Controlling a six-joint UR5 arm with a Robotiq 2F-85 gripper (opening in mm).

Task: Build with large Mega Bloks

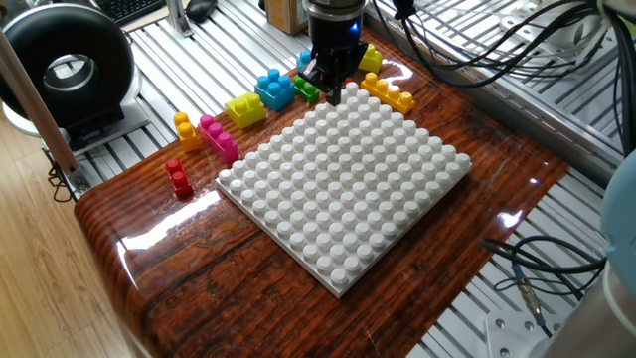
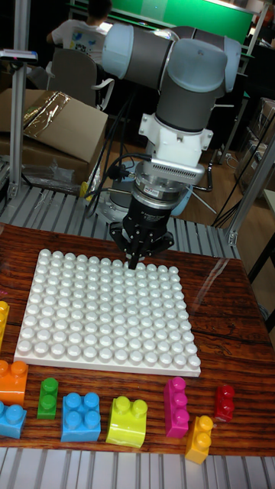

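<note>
My gripper (image 1: 331, 92) (image 2: 136, 260) hangs over the far side of the white studded plate (image 1: 343, 184) (image 2: 111, 313). Its fingers are drawn together to a point, shut, and I see nothing held between them. Loose Mega Bloks lie along one side of the plate: red (image 1: 179, 178) (image 2: 224, 402), pink (image 1: 219, 137) (image 2: 176, 406), small orange (image 1: 186, 129) (image 2: 198, 438), yellow (image 1: 245, 108) (image 2: 127, 420), blue (image 1: 274, 88) (image 2: 81, 416) and green (image 1: 305, 89) (image 2: 48, 397). A long orange brick (image 1: 388, 92) and another yellow one (image 1: 370, 58) lie by the plate's far corner. No brick stands on the plate.
The plate rests on a glossy wooden board (image 1: 199, 288) with slatted aluminium around it. A black round device (image 1: 65, 70) stands at the left and cables (image 1: 527, 273) trail at the right. In the tall fixed view an orange brick (image 2: 11, 380) and a blue one (image 2: 9, 420) sit at the left edge.
</note>
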